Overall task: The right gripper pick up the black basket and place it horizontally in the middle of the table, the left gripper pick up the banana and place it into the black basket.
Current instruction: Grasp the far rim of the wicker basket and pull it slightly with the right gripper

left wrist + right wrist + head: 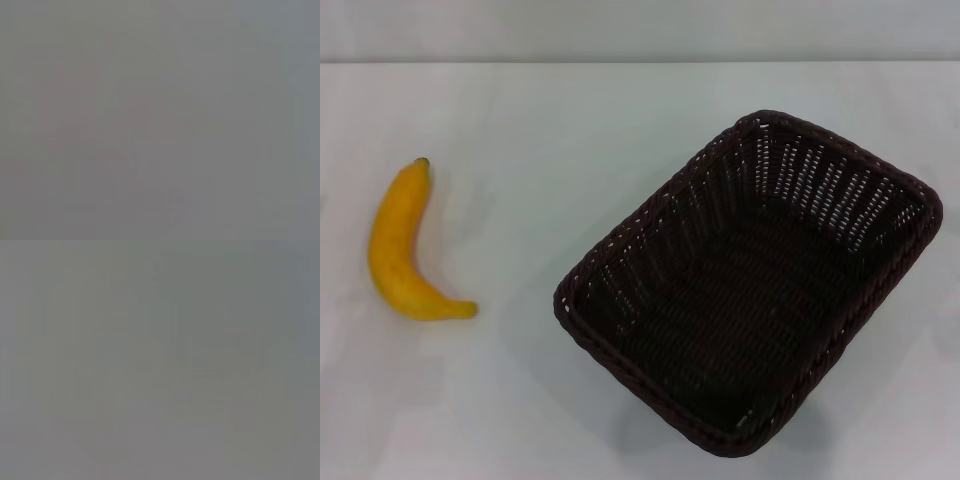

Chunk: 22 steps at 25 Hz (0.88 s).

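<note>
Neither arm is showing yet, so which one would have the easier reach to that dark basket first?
Probably the right. The basket sits skewed on the robot's right half of the table, while the banana lies far left. Neither gripper is in view, so this rests on the layout alone.

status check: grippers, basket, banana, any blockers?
Both grippers out of view. Black basket empty, skewed, on the table's right half. Banana lies apart on the left. Nothing between them.
</note>
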Each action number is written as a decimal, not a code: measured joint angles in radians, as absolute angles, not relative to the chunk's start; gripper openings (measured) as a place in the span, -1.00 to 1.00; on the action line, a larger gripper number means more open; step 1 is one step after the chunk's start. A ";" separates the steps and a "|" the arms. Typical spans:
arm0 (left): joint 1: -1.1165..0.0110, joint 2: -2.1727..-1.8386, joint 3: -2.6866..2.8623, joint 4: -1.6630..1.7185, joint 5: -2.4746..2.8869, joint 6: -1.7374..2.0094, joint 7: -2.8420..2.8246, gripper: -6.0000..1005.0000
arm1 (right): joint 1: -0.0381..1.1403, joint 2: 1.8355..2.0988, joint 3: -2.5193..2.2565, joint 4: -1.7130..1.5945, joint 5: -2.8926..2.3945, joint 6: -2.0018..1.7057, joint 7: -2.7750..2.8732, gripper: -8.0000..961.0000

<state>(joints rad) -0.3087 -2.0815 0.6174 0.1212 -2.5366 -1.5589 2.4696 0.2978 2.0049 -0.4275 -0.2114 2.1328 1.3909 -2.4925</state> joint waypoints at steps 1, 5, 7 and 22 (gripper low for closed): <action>-0.309 -2.082 0.616 0.121 -2.537 -1.560 2.469 0.75 | 0.298 2.005 -0.428 -0.213 2.133 1.394 -2.488 0.50; -0.310 -2.083 0.616 0.114 -2.538 -1.564 2.465 0.75 | 0.299 2.006 -0.438 -0.222 2.132 1.400 -2.460 0.50; -0.311 -2.083 0.617 0.112 -2.537 -1.561 2.466 0.75 | 0.296 2.005 -0.447 -0.222 2.131 1.398 -2.457 0.50; -0.313 -2.078 0.616 0.118 -2.532 -1.562 2.449 0.75 | 0.260 1.975 -0.579 -0.755 1.738 1.357 -1.852 0.50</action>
